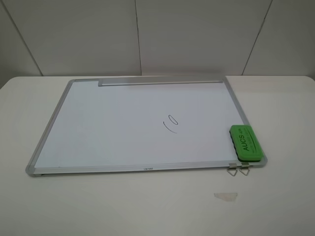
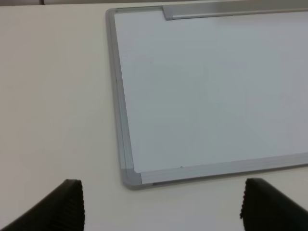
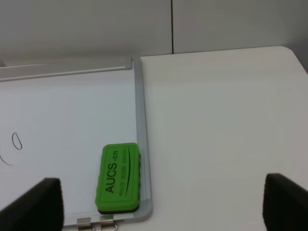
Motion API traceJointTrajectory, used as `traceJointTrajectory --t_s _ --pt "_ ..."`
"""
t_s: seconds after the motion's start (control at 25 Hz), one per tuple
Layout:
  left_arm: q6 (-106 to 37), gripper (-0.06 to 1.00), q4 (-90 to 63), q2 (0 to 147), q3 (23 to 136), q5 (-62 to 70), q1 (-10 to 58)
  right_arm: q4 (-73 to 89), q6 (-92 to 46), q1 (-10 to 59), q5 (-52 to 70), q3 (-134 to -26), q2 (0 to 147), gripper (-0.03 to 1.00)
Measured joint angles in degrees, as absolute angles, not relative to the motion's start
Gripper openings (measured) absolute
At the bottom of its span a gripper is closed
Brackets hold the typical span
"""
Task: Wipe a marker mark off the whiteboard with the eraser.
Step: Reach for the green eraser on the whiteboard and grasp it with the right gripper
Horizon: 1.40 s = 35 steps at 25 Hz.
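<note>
The whiteboard (image 1: 113, 123) lies flat on a white table, its grey tray strip (image 1: 160, 82) along the far edge. The marker mark (image 1: 170, 123), a thin black curve and small oval, sits right of the board's centre. The green eraser (image 1: 246, 142) rests on the board's near right corner, lettering up. No arm shows in the exterior view. My left gripper (image 2: 163, 211) is open above the table, near the whiteboard's (image 2: 216, 96) near left corner. My right gripper (image 3: 161, 204) is open, nothing in it, back from the eraser (image 3: 119, 178); the marker mark (image 3: 17, 142) shows at that view's edge.
Two metal clips (image 1: 238, 168) stick out from the board's near edge below the eraser. A small pale translucent scrap (image 1: 225, 196) lies on the table (image 1: 275, 206) in front of the board. Pale wall panels stand behind the table's far edge.
</note>
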State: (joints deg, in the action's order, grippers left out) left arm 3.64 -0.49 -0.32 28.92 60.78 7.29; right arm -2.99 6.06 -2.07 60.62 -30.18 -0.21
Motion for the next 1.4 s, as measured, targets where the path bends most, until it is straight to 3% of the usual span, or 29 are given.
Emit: traceJointTrajectory --t_s 1.04,1.4 --pt "3.6 0.68 -0.5 -0.3 28.9 60.8 7.3 0.0 6.1 -2.1 60.3 -30.7 0.4 0.83" --pt "3.6 0.68 -0.5 -0.3 28.9 60.8 7.3 7.5 2.6 -2.1 57.9 -35.7 20.6 0.83"
